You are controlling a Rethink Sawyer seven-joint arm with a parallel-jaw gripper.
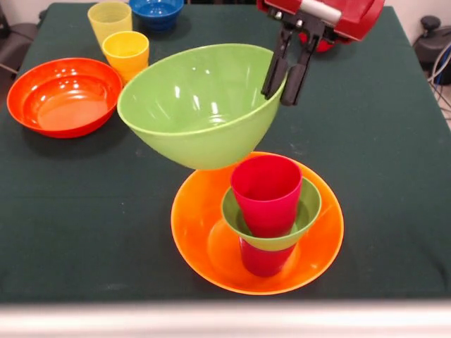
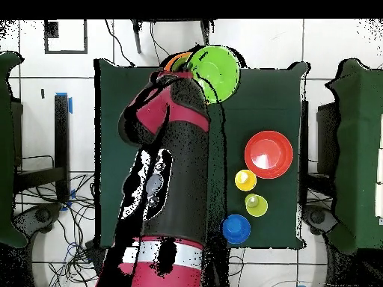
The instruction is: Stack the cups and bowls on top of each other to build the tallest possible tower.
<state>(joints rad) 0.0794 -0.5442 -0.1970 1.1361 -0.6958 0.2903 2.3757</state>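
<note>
My gripper is shut on the right rim of the large green bowl, one finger inside and one outside. It holds the bowl tilted in the air, up and left of the tower. The tower stands on the large yellow-orange bowl: a cup that looks dark red here, the small green bowl on it, and the red-pink cup on top. The green bowl's underside hangs close above that cup's left rim. In the overhead view the green bowl shows past the arm, which hides the tower.
The wide orange-red bowl sits at the left, but at the right in the overhead view. The yellow-orange cup, pale yellow cup and small blue bowl stand behind it. The small red-pink bowl cannot be made out.
</note>
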